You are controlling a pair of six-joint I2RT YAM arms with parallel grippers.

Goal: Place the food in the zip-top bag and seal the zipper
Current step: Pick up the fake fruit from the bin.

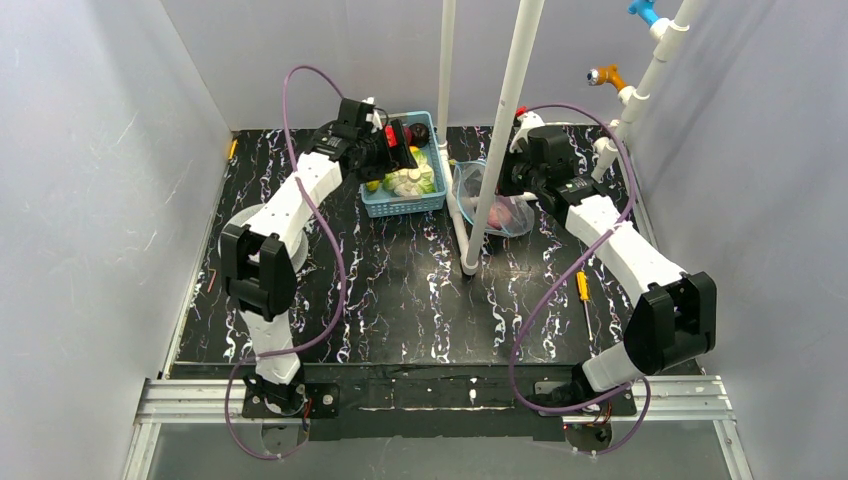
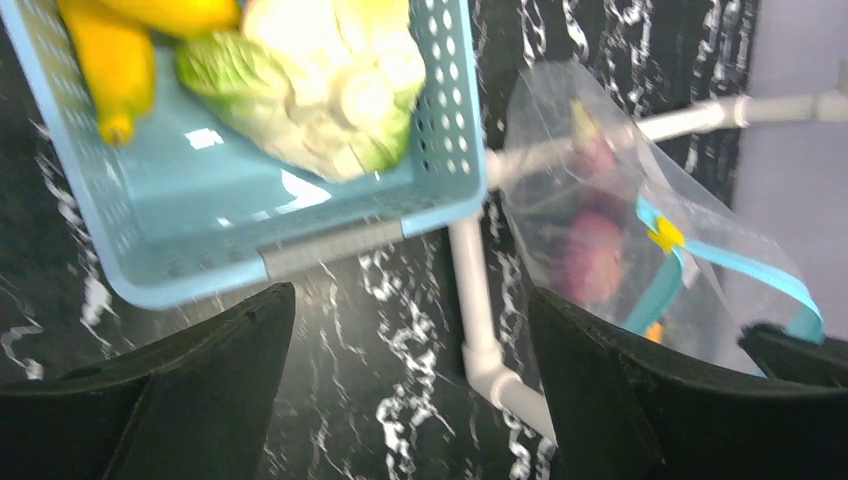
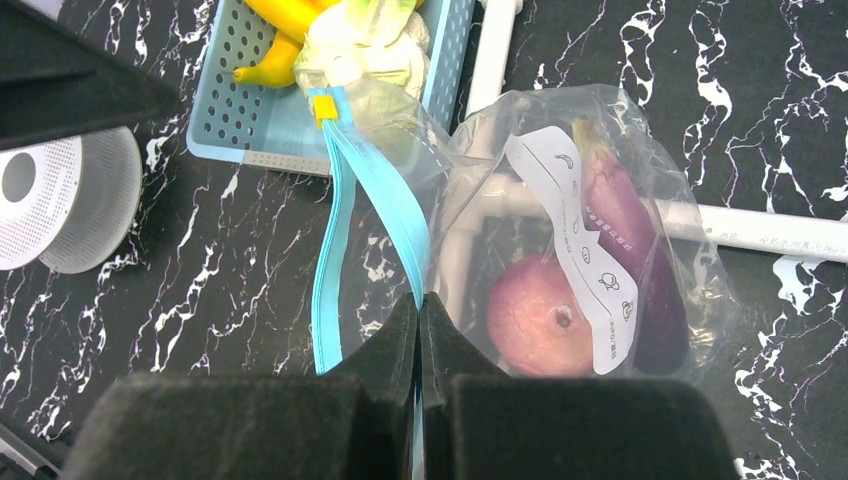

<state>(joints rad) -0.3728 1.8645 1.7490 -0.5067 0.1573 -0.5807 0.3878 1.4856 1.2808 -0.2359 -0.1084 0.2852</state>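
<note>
Basket (image 1: 405, 207) of blue mesh sits at back of black marbled worktop (image 1: 400, 300) in top view; left claw (image 1: 405, 148) hovers over it. Right claw (image 1: 508, 185) holds up mouth of zip-top bag (image 1: 520, 218), which lies just right of basket, partly hidden by slanting white pipe (image 1: 500, 120). Yellow-handled screwdriver (image 1: 582, 288) lies well apart, near right arm.

Left wrist view: fingers (image 2: 200, 390) spread wide, nothing between them. Beyond them, basket corner holds banana (image 2: 112, 60) and cabbage (image 2: 330, 80); bag beside basket, resting over pipe.

Right wrist view: right claw pressed shut, pinching teal zipper (image 3: 372, 195) at bag mouth. Yellow slider (image 3: 322, 103) sits at strip's far end, over basket edge. Inside bag: eggplant (image 3: 625, 215) and round red piece (image 3: 530, 325), side by side. White label (image 3: 575, 240) on bag shows small line icons, no words readable. Print on pipe too small to read. White perforated spool (image 3: 60, 200) stands left of basket.
</note>
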